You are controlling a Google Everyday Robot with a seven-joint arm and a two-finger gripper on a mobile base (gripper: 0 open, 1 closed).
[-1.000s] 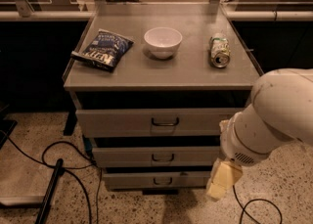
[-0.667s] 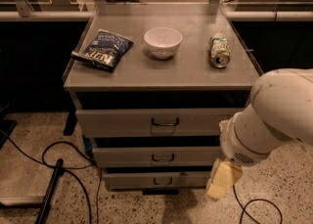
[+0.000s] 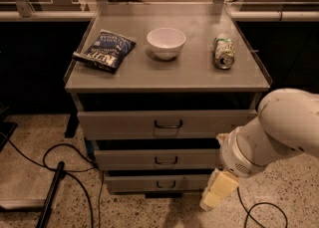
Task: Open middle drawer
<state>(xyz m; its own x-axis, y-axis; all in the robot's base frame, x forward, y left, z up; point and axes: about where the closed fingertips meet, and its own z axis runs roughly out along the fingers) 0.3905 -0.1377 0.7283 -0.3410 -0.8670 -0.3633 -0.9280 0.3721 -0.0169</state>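
Observation:
The grey cabinet has three drawers. The middle drawer (image 3: 157, 159) is the second one, with a shallow wide front and a small dark loop handle (image 3: 166, 161) at its centre. Its front stands about level with the other two. My white arm comes in from the right. My gripper (image 3: 217, 192) hangs low at the cabinet's lower right corner, beside the lowest drawer, right of and below the middle drawer's handle. It touches nothing that I can see.
On the cabinet top (image 3: 169, 70) lie a blue snack bag (image 3: 105, 50), a white bowl (image 3: 166, 43) and a can on its side (image 3: 224, 52). The top drawer (image 3: 167, 123) and lowest drawer (image 3: 158, 183) flank the middle one. Black cables (image 3: 60, 172) lie on the floor at left.

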